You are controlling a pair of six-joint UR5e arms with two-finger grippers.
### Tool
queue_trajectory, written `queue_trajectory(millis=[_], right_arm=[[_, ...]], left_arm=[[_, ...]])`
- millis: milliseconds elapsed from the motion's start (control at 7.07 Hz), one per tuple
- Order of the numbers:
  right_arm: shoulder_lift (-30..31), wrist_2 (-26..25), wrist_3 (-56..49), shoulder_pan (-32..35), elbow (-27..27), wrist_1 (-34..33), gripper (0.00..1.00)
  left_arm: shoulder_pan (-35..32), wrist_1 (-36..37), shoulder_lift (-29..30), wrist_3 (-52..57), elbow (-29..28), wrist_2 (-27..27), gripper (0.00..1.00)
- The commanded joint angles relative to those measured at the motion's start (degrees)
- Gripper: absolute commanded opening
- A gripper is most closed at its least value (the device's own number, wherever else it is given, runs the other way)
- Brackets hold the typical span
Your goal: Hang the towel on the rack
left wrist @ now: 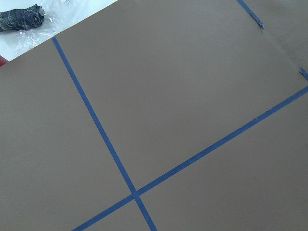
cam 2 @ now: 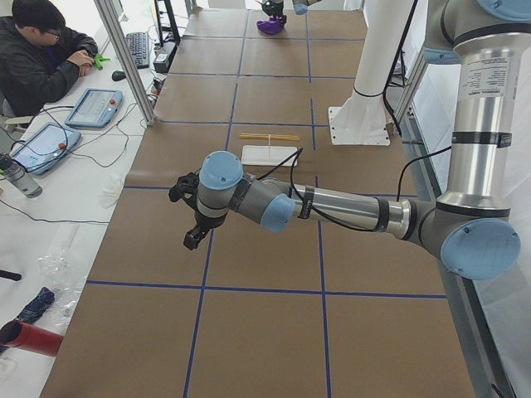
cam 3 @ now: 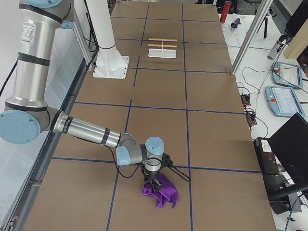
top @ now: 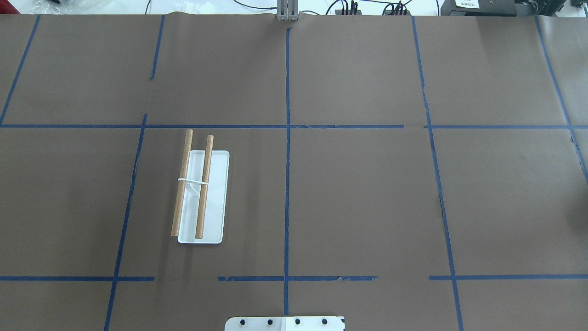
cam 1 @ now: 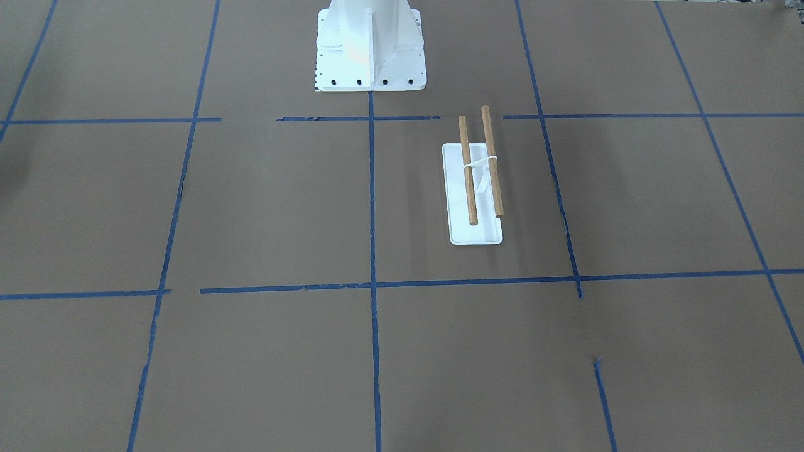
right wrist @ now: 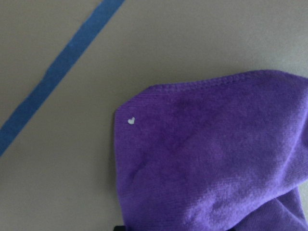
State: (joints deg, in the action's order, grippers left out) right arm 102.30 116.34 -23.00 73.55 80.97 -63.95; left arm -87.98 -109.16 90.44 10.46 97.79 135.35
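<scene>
The left gripper [cam 2: 189, 217] hangs above the tabletop's [top: 349, 207] left end; how wide it stands cannot be told. The rack [top: 216, 193] stands bare in the left half, both rods uncovered. Well apart, near the right end, the towel [cam 3: 163, 195] lies crumpled on the tabletop with the right gripper [cam 3: 153, 184] down on it. That gripper has not closed yet. Judged so, lifting, carrying and draping all remain.

Plush cloth towel [right wrist: 211, 159], wooden-rod rack [top: 216, 197], matt brown paper on table [top: 367, 207].
</scene>
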Motion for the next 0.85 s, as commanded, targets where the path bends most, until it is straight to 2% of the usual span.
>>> queue_trajectory(millis=[0,141,424,566,707], right_arm=[[-0.2,-0.2,-2.1,-0.4,0.2,0.1,0.14],[-0.5,-0.2,-2.6,-0.9,0.4,0.0,0.10],[-5.2,-1.7,-9.1,3.2,0.5,-0.5,0.08],[-9.0,-1.5,-9.7,5.3,1.7,-3.2,0.09],[-12.2,-1.5,-9.6,5.4,5.3,-8.7,0.09]], left_arm=[[0.0,0.0,0.0,0.0,0.0,0.0,1.00],[0.0,0.0,0.0,0.0,0.1,0.0,1.00],[-0.1,0.0,0.0,0.0,0.2,0.0,1.00],[0.0,0.0,0.0,0.0,0.3,0.0,1.00],[0.0,0.0,0.0,0.0,0.5,0.0,1.00]])
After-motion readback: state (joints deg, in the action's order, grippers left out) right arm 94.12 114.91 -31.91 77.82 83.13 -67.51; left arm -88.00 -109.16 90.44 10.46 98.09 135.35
